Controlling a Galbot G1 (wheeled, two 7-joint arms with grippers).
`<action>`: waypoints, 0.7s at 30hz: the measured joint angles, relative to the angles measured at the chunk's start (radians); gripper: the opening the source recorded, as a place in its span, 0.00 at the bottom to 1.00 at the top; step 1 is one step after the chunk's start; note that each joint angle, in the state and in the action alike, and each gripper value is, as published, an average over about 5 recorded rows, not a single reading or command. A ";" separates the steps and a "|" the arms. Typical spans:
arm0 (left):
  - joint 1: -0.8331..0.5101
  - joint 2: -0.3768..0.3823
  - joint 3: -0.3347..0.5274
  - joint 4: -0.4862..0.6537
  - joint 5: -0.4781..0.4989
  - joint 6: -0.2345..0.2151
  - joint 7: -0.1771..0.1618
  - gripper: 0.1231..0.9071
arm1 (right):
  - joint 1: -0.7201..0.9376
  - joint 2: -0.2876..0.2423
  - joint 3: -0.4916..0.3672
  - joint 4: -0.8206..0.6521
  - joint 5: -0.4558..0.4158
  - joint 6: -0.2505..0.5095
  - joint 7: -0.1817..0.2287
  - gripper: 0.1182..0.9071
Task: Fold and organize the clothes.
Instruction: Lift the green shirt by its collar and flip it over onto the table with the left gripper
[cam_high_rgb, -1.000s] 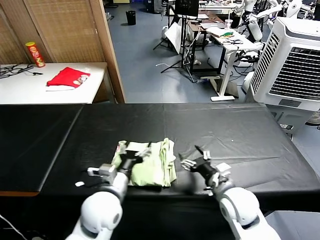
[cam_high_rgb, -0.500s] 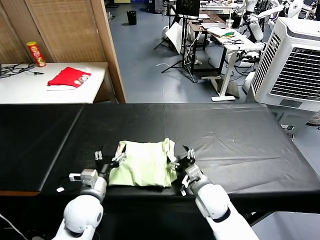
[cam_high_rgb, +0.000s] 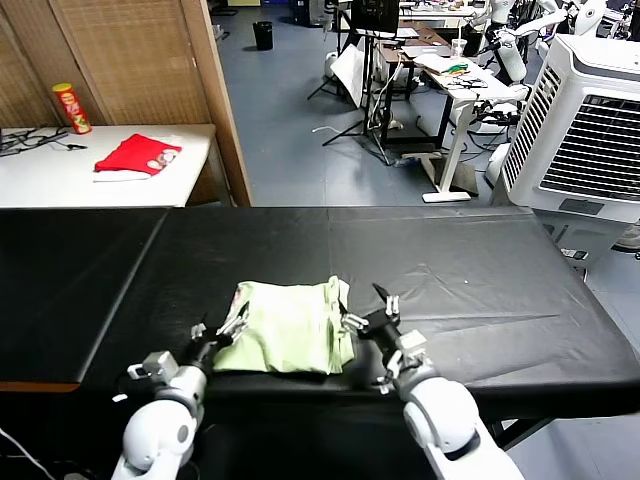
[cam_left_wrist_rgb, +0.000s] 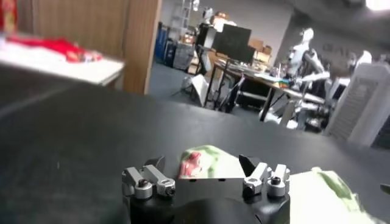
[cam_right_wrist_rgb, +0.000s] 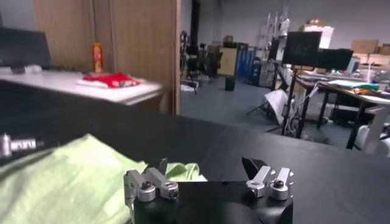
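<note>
1. The pale green T-shirt (cam_high_rgb: 285, 328) is seen folded into a compact bundle, lying on the black table (cam_high_rgb: 480, 280) between the two grippers, close to the table's near edge.

2. A small red-pink checkered patch (cam_left_wrist_rgb: 192, 165) is shown on the fabric in the left wrist view, just ahead of the left gripper's fingertips.

3. The left gripper (cam_high_rgb: 218, 331) is placed at the shirt's left edge, low over the table. Its fingers are spread wide and nothing is held between them; whether the tips touch the cloth cannot be told.

4. The right gripper (cam_high_rgb: 366, 312) is placed at the shirt's right edge, with its fingers likewise spread apart and empty. In the right wrist view (cam_right_wrist_rgb: 207, 173) the green fabric is seen lying off to one side of the spread fingers, with a fold of it just ahead of them.

5. Well beyond both grippers, past the far left corner of the black table, a white table (cam_high_rgb: 60, 175) is seen. A red cloth (cam_high_rgb: 132, 154) lies on it, and a red and yellow canister (cam_high_rgb: 70, 108) stands upright near it.

6. Far off to the right of the right gripper, a large white air cooler (cam_high_rgb: 590, 130) is seen standing on the floor.
</note>
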 joint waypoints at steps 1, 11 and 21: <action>0.000 0.000 -0.007 0.006 -0.039 0.005 0.001 0.86 | -0.007 0.000 0.005 0.007 0.001 0.001 -0.001 0.86; 0.015 -0.002 -0.048 0.017 -0.287 0.058 0.014 0.56 | -0.027 0.012 0.019 0.033 -0.002 0.004 -0.004 0.86; 0.007 0.000 -0.052 0.005 -0.202 0.059 -0.026 0.02 | -0.039 0.019 0.040 0.041 -0.004 0.009 -0.004 0.86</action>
